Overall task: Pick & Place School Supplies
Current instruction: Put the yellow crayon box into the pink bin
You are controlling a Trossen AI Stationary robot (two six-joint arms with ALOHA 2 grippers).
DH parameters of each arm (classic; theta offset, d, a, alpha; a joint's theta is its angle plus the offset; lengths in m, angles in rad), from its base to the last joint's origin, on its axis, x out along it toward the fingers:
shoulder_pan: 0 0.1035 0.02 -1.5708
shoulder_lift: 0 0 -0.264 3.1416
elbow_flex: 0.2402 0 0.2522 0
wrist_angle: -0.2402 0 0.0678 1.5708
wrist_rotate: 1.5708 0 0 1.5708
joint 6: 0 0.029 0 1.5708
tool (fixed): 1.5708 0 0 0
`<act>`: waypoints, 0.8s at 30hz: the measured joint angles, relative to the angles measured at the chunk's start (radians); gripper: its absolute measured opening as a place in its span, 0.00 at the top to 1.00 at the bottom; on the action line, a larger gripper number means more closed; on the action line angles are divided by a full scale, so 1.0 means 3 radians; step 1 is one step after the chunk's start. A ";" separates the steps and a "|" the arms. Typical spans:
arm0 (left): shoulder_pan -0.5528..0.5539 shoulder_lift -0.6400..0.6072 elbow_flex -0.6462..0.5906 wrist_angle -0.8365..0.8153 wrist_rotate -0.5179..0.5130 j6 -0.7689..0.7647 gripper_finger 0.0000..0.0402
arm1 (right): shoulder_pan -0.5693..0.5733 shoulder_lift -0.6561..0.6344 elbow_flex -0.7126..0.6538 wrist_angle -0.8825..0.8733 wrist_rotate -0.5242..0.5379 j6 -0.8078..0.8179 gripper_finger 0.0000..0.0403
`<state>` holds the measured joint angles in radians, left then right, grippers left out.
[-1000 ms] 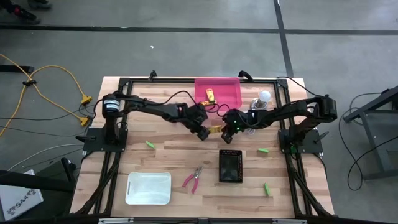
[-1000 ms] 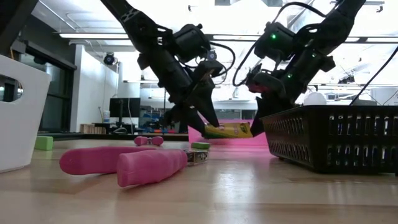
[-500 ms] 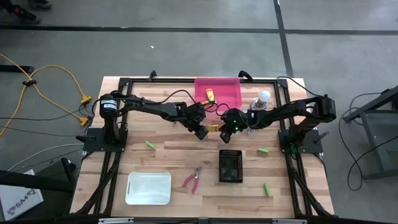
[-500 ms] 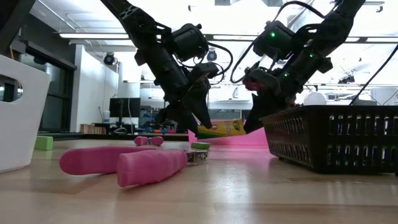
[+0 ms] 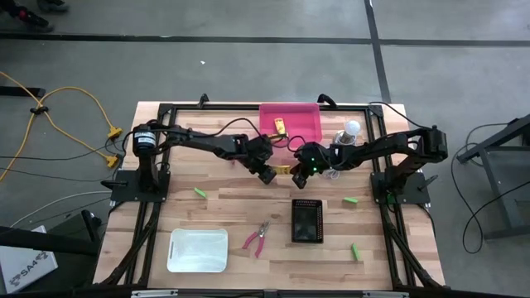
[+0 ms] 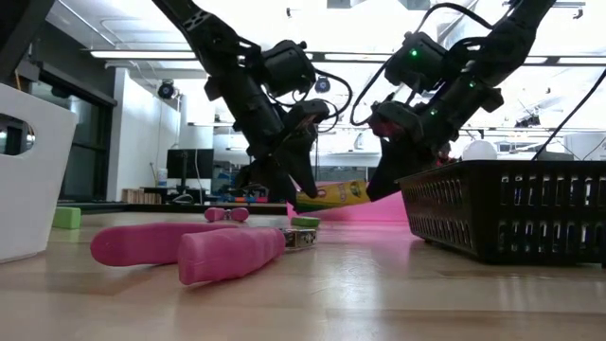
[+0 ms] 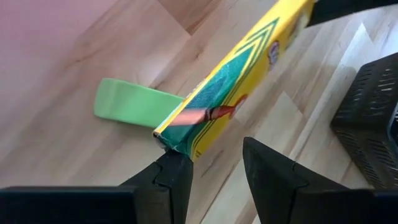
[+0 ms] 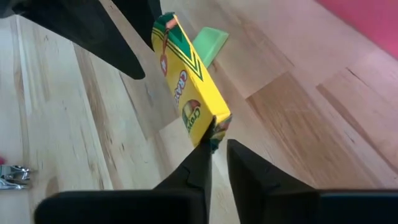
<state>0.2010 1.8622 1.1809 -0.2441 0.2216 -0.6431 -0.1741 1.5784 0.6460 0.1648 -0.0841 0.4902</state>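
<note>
A yellow and green crayon box (image 5: 283, 170) hangs between my two grippers in front of the pink bin (image 5: 303, 131), which holds a yellow piece (image 5: 281, 126). My left gripper (image 5: 268, 175) stands open at the box's left end (image 7: 180, 140). My right gripper (image 5: 303, 171) is shut on the opposite end. In the low view the box (image 6: 333, 195) slants, with its left end lower. A green block (image 7: 127, 106) lies flat on the wood below that end. Pink pliers (image 5: 257, 237) lie near the front. My left gripper meets the box's end corner (image 7: 177, 144) with the tip of one finger (image 7: 173, 165). The other finger (image 7: 267, 168) stands clear, with bare wood showing between them. The box runs on beyond the fingertips. My right gripper has the box's end corner (image 8: 214, 121) between its two fingertips (image 8: 204, 152), slanting down from the table's right. A narrow gap shows behind the corner. The box stretches away from the fingers toward my left gripper.
A black mesh basket (image 5: 306, 221) stands near the front right and a white tray (image 5: 198, 249) near the front left. Green blocks (image 5: 199, 192) (image 5: 350, 199) (image 5: 355, 249) lie scattered about. A white bulb (image 5: 352, 127) stands beside the bin at the back right.
The crayon box has shifted a little toward the table's left and tipped from level to slanting, its left end sinking and its right end rising. Both grippers have stayed near it.
</note>
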 joint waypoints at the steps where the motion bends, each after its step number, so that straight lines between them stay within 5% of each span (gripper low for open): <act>1: 0.0005 0.0000 0.0000 -0.0006 0.0002 -0.0001 0.66 | -0.0001 0.0000 0.0000 0.0001 0.0001 0.0001 0.88; 24: 0.0047 0.0000 0.0000 -0.0032 0.0196 -0.0061 0.66 | -0.0003 0.0000 0.0000 -0.0255 0.0020 0.0048 0.83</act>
<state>0.2150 1.8622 1.1809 -0.2538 0.2806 -0.6613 -0.1749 1.5784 0.6460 0.0884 -0.0780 0.5045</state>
